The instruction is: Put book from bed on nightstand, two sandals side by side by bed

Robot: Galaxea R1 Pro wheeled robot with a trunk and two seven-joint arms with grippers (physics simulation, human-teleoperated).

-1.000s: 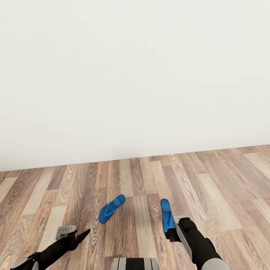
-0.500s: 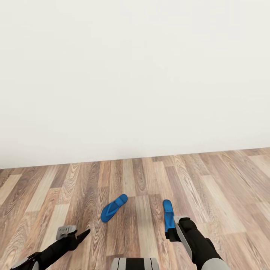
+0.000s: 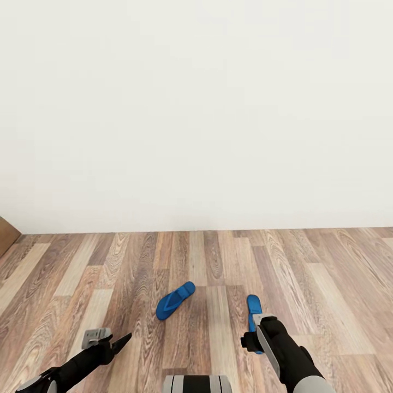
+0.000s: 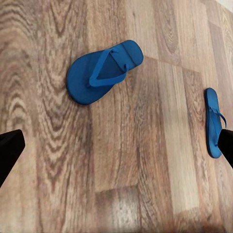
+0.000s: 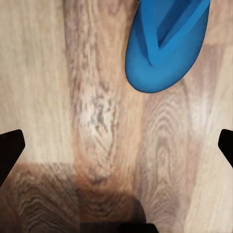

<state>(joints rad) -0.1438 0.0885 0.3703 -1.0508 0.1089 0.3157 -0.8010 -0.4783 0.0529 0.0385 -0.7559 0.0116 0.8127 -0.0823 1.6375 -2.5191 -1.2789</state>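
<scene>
Two bright blue sandals lie apart on the wood plank floor in front of a white wall. One sandal (image 3: 175, 300) (image 4: 104, 71) lies at a slant ahead of my left gripper (image 3: 112, 341) (image 4: 116, 150), which is open and empty. The other sandal (image 3: 254, 307) (image 4: 213, 121) (image 5: 165, 43) points away from me, its near end hidden behind my right gripper (image 3: 254, 335) (image 5: 116, 145). That gripper is open just above the floor, short of the sandal's rounded end. The book, bed and nightstand are out of view.
The white wall (image 3: 196, 109) runs across ahead, a little beyond the sandals. A brown wooden corner (image 3: 5, 236) pokes in at the far left by the wall; I cannot tell what it belongs to. Plank floor (image 3: 327, 284) stretches to both sides.
The whole picture has shifted, so the camera moved: the sandals sit further right, and the brown corner has come into view at left. Both arms hold the same pose.
</scene>
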